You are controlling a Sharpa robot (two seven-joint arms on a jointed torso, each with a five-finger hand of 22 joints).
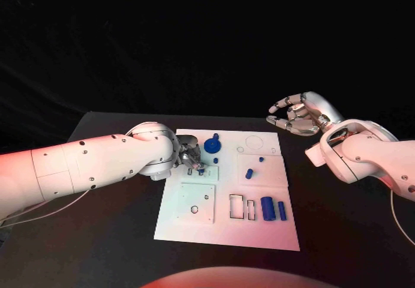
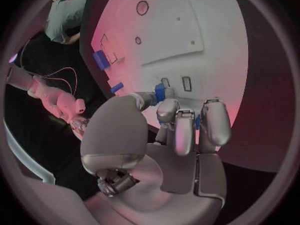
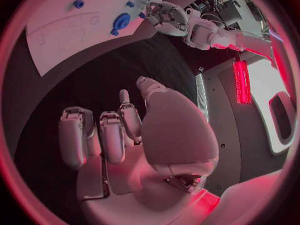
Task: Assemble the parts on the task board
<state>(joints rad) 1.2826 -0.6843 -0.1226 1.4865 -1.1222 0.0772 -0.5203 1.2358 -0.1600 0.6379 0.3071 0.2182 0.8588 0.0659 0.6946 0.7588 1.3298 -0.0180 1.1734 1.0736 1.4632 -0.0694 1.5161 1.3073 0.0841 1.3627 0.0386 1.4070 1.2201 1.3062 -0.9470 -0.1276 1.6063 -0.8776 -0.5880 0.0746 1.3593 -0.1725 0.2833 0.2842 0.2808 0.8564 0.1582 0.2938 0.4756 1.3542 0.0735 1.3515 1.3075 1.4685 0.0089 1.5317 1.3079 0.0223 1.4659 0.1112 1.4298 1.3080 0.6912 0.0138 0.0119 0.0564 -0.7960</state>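
The white task board (image 1: 233,234) lies in the middle of the black table. My left hand (image 1: 190,157) reaches over the board's far left part and pinches a small blue part (image 2: 160,91) between thumb and finger, just above two small slots (image 2: 186,83). A round blue part (image 1: 213,146) stands right beside that hand. Two small blue pegs (image 1: 260,160) (image 1: 249,174) stand in the board's middle. My right hand (image 1: 298,115) hangs raised beyond the board's far right corner, fingers apart and holding nothing (image 3: 125,135).
A blue cylinder (image 1: 268,208) and a blue bar (image 1: 282,210) lie side by side on the board's near right, next to two outlined rectangular recesses (image 1: 242,206). A square plate with holes (image 1: 197,203) sits on the near left. Bare black table surrounds the board.
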